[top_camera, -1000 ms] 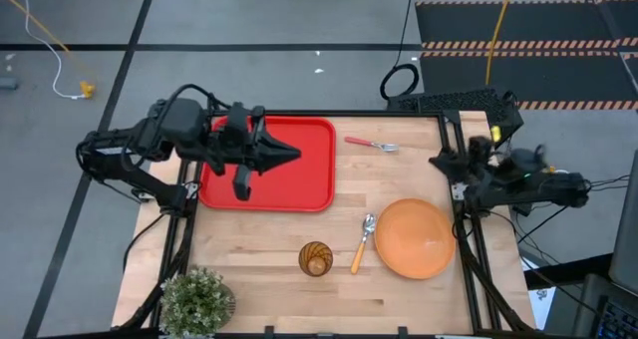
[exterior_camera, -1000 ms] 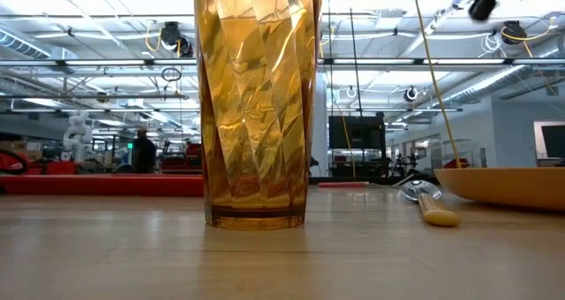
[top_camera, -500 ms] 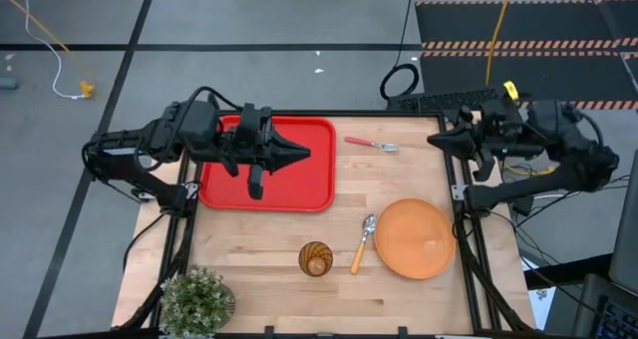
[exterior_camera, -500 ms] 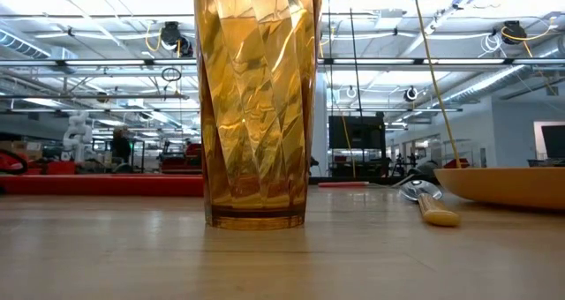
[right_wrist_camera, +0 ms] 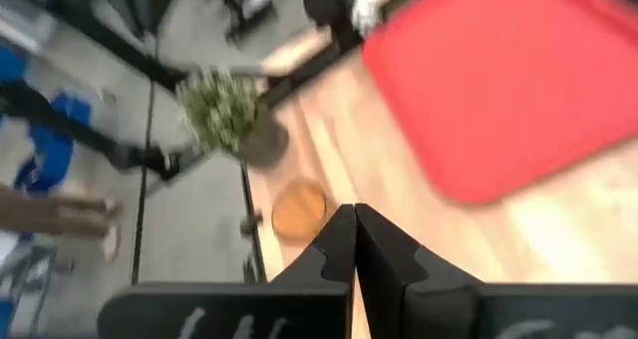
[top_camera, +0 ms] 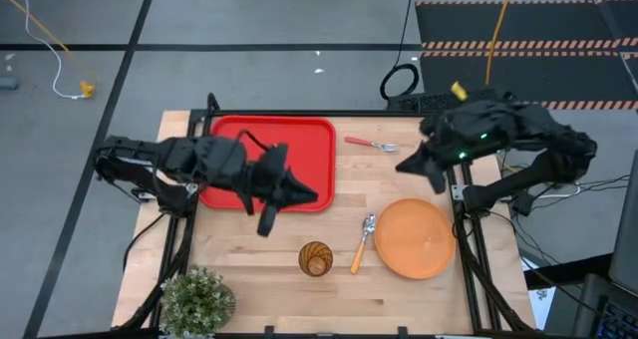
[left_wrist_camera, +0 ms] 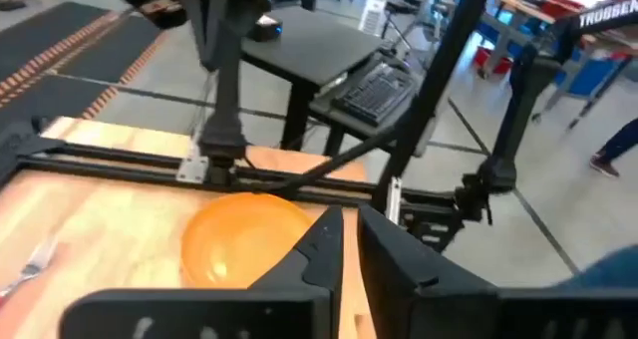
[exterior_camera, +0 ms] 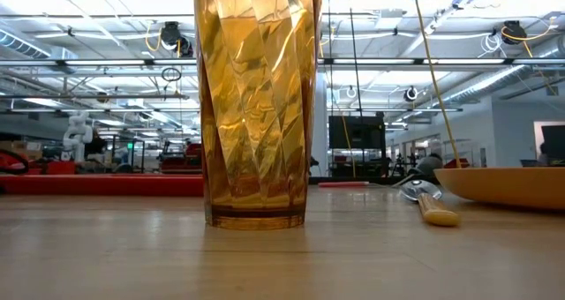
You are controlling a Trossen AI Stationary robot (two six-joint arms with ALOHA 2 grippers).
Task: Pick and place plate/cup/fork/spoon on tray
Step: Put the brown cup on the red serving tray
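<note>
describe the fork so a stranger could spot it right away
Start at the red tray; the fork lies on bare wood just off its right edge, near the table's far side. Its pink-red handle sets it apart from the orange-handled spoon by the plate.

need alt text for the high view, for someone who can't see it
Overhead view of a wooden table with an empty red tray at the far left; the left gripper hovers by its near edge. The right gripper hangs over bare wood just beyond an orange plate. A spoon, amber cup, fork and potted plant sit on the wood.
</note>
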